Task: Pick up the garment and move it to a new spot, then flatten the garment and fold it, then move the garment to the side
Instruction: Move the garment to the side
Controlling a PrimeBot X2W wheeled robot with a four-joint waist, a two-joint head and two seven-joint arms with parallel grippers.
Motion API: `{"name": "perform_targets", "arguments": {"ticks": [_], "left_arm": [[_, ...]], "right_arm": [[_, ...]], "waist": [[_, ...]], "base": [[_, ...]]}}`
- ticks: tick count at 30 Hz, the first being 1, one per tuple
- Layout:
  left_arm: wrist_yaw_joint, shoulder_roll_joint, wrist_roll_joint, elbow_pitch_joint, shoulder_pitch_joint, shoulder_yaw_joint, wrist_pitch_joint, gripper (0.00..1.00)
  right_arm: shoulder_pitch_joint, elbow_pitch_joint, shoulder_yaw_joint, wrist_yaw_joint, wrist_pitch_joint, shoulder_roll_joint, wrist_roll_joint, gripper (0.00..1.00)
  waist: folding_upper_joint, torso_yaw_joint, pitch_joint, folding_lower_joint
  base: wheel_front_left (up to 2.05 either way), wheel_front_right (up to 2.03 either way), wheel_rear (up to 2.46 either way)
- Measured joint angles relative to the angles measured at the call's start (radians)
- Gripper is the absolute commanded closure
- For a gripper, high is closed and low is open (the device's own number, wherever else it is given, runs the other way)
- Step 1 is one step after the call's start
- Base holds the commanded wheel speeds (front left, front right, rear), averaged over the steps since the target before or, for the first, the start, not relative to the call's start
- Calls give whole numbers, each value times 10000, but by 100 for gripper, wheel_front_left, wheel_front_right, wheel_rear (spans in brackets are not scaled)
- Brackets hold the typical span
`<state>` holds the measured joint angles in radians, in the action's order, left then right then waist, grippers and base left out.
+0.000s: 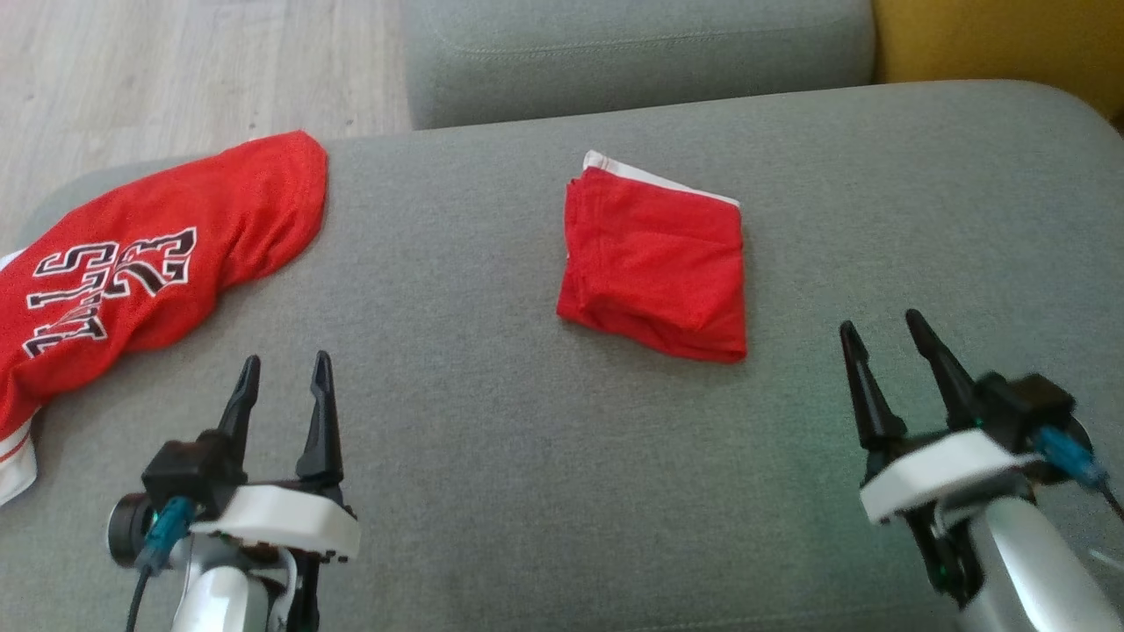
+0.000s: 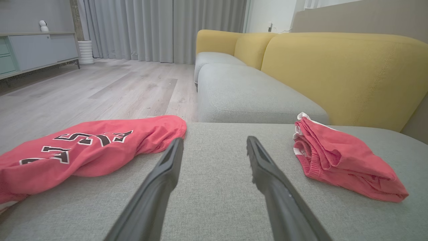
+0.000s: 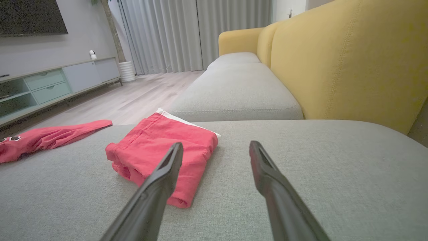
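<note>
Spreading under everything, the grey sofa seat (image 1: 492,456) carries both garments. A red jersey (image 1: 255,211) lies crumpled at its left edge. The jersey's long axis slants from the near left toward the far middle, and its black, white-edged print shows "23" and letters ending "LLS", sideways in the head view. Red shorts (image 1: 659,263) sit folded near the seat's middle in an almost square packet, white-trimmed edge on the far side. The left gripper (image 1: 286,358) and right gripper (image 1: 880,320) hover near the front, fingers spread wide, holding nothing, well apart from either garment.
</note>
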<state>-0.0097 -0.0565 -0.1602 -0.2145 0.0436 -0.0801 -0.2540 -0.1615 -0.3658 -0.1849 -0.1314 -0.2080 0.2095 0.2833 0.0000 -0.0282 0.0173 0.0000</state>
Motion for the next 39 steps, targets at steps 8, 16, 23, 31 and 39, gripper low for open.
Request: {"name": "perform_targets", "arguments": {"ticks": [8, 16, 23, 31, 39], "left_arm": [[-180, 42, 10, -100, 303, -109, 0, 0], [-184, 81, 12, -186, 933, -355, 0, 0], [-230, 100, 12, -245, 1226, -405, 0, 0], [-242, 117, 12, -326, 1302, -414, -2, 0], [-272, 125, 104, -347, 1302, -577, 0, 0]], "right_arm": [[-2561, -1730, -297, 0, 951, 224, 807, 0], [-5205, -4903, -813, 0, 2575, 537, 1927, 0], [-6432, -7102, -886, 0, 4677, 554, 3087, 0], [-6623, -7714, -974, 0, 5733, 489, 4105, 100], [-6622, -7565, -1333, 0, 4311, 430, 4381, 100]], "waist": [[0, 541, 417, 0], [0, 1479, 1186, 1], [0, 2151, 1705, 1], [0, 2393, 1879, 1], [0, 1975, 1661, 0]], "base": [[0, 0, 0], [0, 0, 0], [0, 0, 0], [0, 0, 0], [0, 0, 0]]}}
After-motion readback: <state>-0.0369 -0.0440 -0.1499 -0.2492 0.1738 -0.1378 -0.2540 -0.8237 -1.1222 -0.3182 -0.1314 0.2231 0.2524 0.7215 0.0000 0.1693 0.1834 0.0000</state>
